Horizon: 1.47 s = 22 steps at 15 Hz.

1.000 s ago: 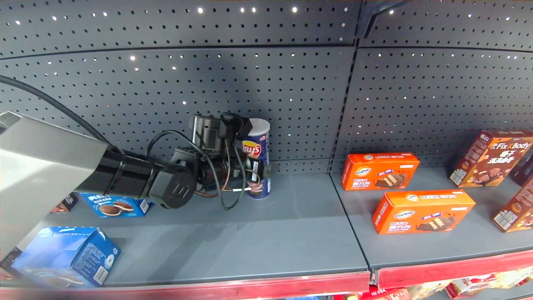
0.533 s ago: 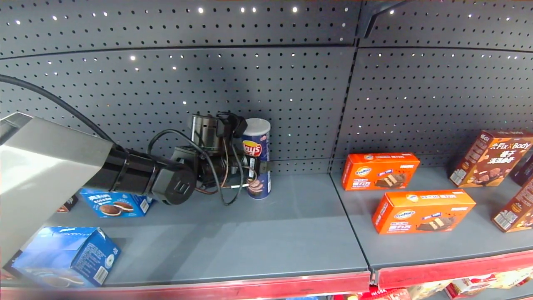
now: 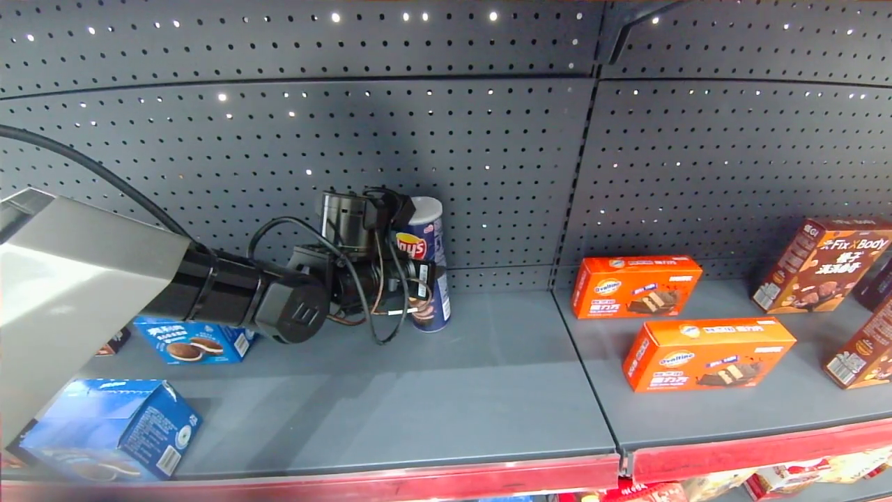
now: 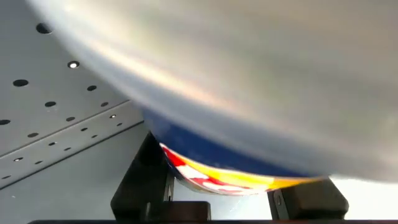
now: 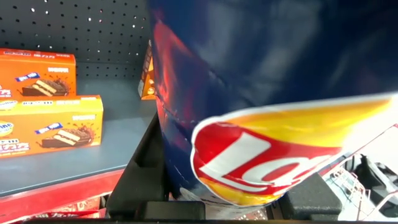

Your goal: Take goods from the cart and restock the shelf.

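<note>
A shop: pegboard-backed shelf (image 3: 488,390) stocked with snack boxes (image 3: 707,352).

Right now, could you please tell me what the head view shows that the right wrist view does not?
Head view's own: the left gripper closed around a chip can at the back of the grey shelf, plus a small blue cookie box and a larger blue box to its left. Right wrist view's own: the right gripper holding a dark blue package with a red and yellow logo. Shared: the rear orange box and front orange box lying on that shelf, behind its red front edge.
</note>
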{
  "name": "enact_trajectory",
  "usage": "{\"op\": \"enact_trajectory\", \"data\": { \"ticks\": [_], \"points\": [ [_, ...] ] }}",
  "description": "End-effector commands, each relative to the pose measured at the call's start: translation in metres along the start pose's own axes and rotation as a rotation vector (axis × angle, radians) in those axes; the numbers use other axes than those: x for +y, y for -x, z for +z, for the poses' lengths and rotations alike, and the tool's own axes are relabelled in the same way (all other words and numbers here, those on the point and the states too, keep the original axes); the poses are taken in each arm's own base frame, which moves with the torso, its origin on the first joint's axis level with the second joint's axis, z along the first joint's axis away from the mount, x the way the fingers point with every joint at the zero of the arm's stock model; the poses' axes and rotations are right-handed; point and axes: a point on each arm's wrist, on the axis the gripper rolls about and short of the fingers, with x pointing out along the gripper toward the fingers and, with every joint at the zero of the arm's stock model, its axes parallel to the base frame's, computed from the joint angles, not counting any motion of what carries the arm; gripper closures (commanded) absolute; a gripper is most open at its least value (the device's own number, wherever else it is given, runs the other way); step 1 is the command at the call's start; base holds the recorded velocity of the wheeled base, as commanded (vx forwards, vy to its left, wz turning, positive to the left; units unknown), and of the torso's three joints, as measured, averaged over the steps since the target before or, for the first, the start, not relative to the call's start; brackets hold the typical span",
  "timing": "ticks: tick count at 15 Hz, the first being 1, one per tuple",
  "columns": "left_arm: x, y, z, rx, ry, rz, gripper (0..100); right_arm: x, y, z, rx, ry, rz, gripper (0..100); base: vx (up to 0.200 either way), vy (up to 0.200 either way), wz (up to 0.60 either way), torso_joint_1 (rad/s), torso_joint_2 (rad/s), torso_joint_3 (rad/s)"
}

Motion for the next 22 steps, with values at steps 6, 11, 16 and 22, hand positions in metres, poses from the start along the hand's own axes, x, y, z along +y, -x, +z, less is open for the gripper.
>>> {"op": "enact_trajectory", "data": {
  "ticks": [6,11,16,22],
  "points": [
    [-0.003,0.026,0.009,-0.015,-0.002,0.033,100,-0.002,0.003,0.003,-0.02,-0.003,-0.006,100,0.0,0.0,0.0,0.0,0.0,0.0],
    [-0.009,0.12,-0.002,0.0,-0.031,0.029,100,-0.003,0.015,0.0,-0.057,-0.01,-0.02,100,0.0,0.0,0.0,0.0,0.0,0.0],
    [-0.006,0.189,-0.031,0.07,-0.099,0.146,100,-0.003,0.036,-0.009,-0.073,-0.013,-0.029,100,0.0,0.0,0.0,0.0,0.0,0.0],
    [-0.038,0.192,-0.027,-0.024,-0.159,0.21,100,-0.006,0.045,-0.008,-0.099,-0.018,-0.037,100,0.0,0.0,0.0,0.0,0.0,0.0]
  ]
}}
